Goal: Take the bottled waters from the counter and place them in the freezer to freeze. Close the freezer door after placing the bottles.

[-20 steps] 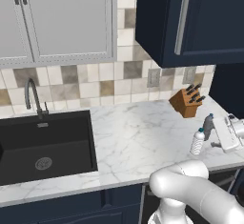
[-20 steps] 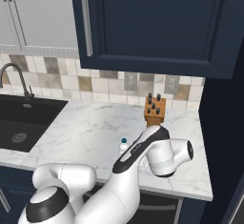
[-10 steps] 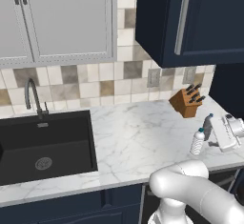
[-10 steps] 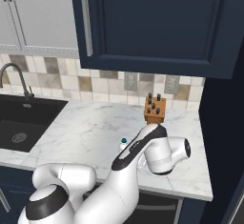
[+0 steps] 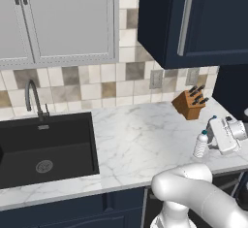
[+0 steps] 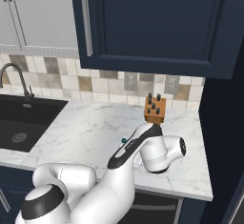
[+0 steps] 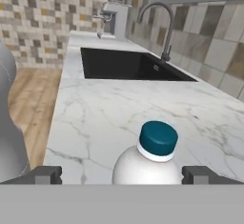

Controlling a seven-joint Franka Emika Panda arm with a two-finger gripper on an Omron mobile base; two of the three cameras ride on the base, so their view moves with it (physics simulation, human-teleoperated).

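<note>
Step in hand: pick-up of first bottle (image 5: 200, 144). Bottle upright on counter (image 5: 135, 144), right end, near front edge, knife block (image 5: 191, 104) behind. Gripper (image 7: 121, 175) released, fingers just short of bottle, not touching. Next: advance slightly, clench on body, lift clear.
</note>
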